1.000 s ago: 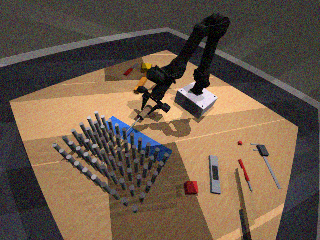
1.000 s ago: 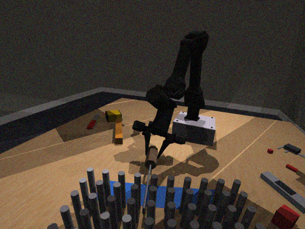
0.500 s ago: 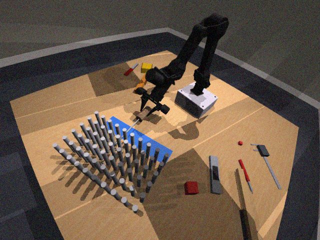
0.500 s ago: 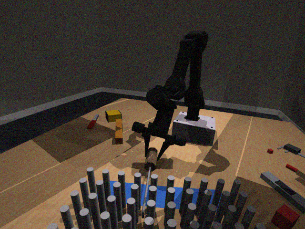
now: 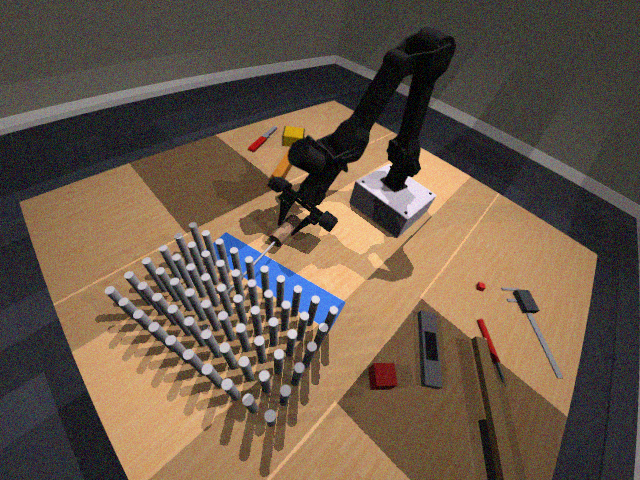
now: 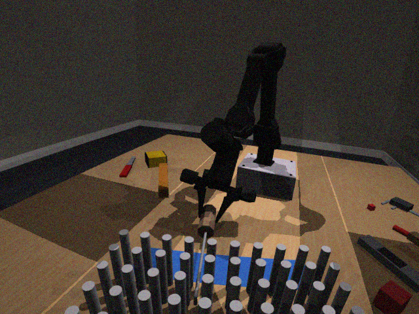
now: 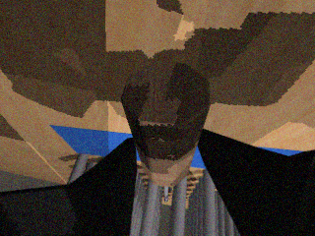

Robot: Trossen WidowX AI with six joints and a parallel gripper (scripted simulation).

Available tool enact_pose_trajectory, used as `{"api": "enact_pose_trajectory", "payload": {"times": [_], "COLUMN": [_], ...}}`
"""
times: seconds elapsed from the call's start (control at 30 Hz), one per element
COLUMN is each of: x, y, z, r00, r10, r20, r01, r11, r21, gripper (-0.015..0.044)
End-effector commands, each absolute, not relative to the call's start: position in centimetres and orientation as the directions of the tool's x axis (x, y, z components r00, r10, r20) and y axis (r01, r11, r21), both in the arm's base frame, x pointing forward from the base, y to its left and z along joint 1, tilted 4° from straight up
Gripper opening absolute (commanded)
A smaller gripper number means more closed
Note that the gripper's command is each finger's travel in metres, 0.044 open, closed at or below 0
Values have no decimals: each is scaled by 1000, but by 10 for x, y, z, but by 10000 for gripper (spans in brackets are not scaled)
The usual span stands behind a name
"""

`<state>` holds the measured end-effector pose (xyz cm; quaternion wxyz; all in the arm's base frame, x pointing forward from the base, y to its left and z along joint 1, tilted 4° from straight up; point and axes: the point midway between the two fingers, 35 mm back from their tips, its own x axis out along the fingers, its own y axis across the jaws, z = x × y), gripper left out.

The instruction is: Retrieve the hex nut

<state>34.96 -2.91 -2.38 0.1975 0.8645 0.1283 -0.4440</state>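
Observation:
My gripper (image 5: 287,230) (image 6: 208,218) (image 7: 165,140) is shut on the brown handle (image 5: 280,235) (image 6: 206,224) (image 7: 168,169) of a thin-shafted tool, above the table on the arm's side of the blue strip (image 5: 328,299) (image 6: 221,270) (image 7: 94,143). The tool's metal shaft (image 5: 265,253) (image 6: 201,258) slopes down over the strip and in between the front spacers. Its far end is hard to make out among them. The grey spacers (image 5: 242,338) (image 6: 235,280) (image 7: 179,202) stand upright in close rows. I cannot make out the nut in any view.
Behind my gripper lie an orange bar (image 5: 280,166) (image 6: 163,178), a yellow block (image 5: 293,135) (image 6: 155,158) and a red-handled knife (image 5: 260,140) (image 6: 126,169). To the right are a red block (image 5: 383,376) (image 6: 392,297), a grey bar (image 5: 427,325) and a red-handled tool (image 5: 487,335).

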Motion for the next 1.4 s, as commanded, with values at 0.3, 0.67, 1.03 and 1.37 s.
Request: {"api": "enact_pose_trajectory", "payload": {"times": [0.3, 0.67, 1.03, 1.37], "x": [360, 368, 374, 381], "y": [-26, -22, -19, -17], "z": [-24, -24, -24, -24], "r00": [575, 576, 576, 577], "r10": [45, 45, 46, 47], "r20": [-817, -816, -816, -816], "r01": [393, 393, 392, 392], "r11": [-891, -891, -891, -892], "r21": [228, 227, 227, 226], "gripper": [0, 0, 0, 0]}}
